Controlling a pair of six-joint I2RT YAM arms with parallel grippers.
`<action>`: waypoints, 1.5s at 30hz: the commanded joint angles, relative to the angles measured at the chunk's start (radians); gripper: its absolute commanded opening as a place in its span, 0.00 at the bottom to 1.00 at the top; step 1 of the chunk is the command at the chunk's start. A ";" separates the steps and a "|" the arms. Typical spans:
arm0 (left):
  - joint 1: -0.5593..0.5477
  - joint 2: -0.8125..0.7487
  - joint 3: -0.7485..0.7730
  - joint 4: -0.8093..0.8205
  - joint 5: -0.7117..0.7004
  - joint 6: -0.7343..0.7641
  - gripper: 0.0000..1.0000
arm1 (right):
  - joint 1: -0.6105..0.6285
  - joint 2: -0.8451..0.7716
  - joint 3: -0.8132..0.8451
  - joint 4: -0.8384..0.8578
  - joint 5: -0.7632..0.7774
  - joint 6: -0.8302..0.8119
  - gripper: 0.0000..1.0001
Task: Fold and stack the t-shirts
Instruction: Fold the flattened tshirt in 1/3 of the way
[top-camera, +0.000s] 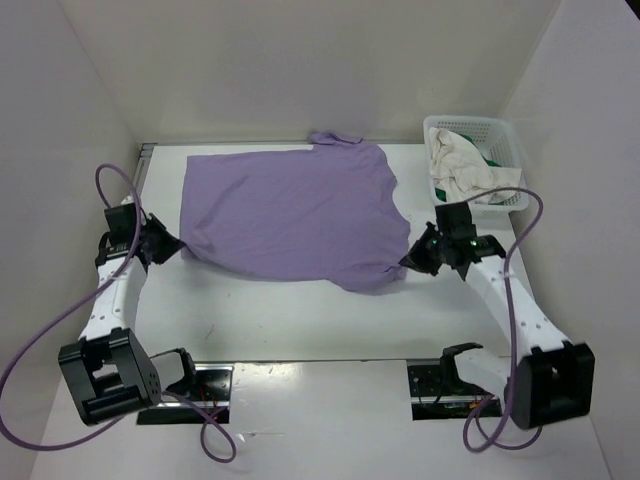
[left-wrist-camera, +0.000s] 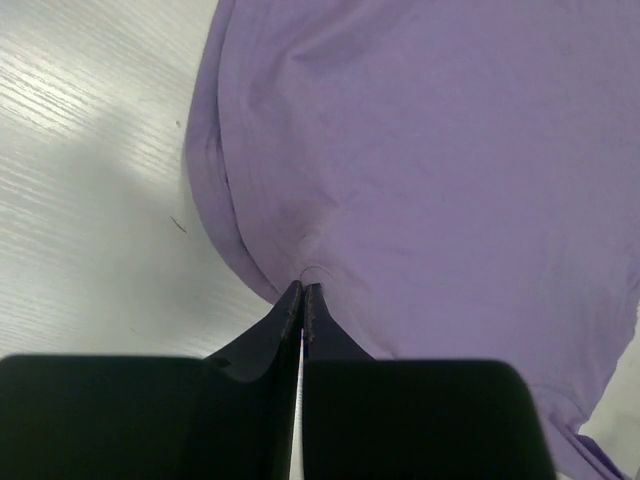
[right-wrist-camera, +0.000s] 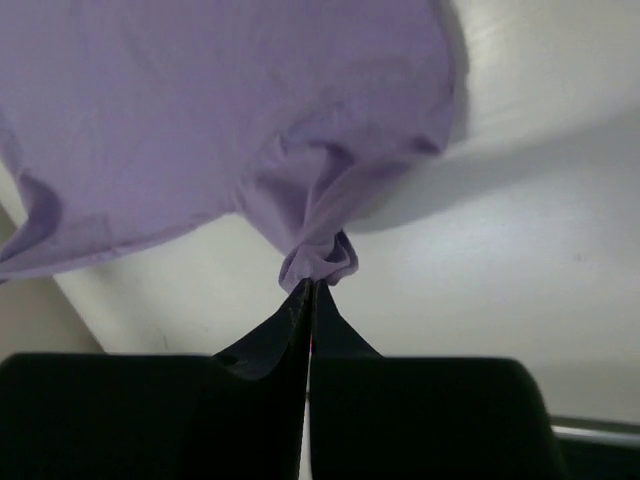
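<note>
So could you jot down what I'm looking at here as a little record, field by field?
Main item: lavender-purple cloth t-shirt, spread out on the white table
Left gripper: shut, pinching the shirt's near-left edge
Right gripper: shut, pinching a bunched near-right corner that looks lifted off the table
Container: white plastic lattice basket, far right corner
In the basket: crumpled cream-white cloth, a bit of bright green cloth showing
Folded so far: nothing visibly
</note>
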 joint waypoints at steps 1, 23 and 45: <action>-0.001 0.068 0.012 0.086 -0.027 -0.021 0.00 | 0.007 0.128 0.111 0.180 0.092 -0.059 0.00; -0.001 0.493 0.270 0.252 0.001 -0.105 0.00 | -0.022 0.873 0.798 0.306 0.205 -0.216 0.00; -0.044 0.720 0.494 0.217 -0.047 -0.039 0.43 | -0.031 1.135 1.076 0.288 0.259 -0.234 0.15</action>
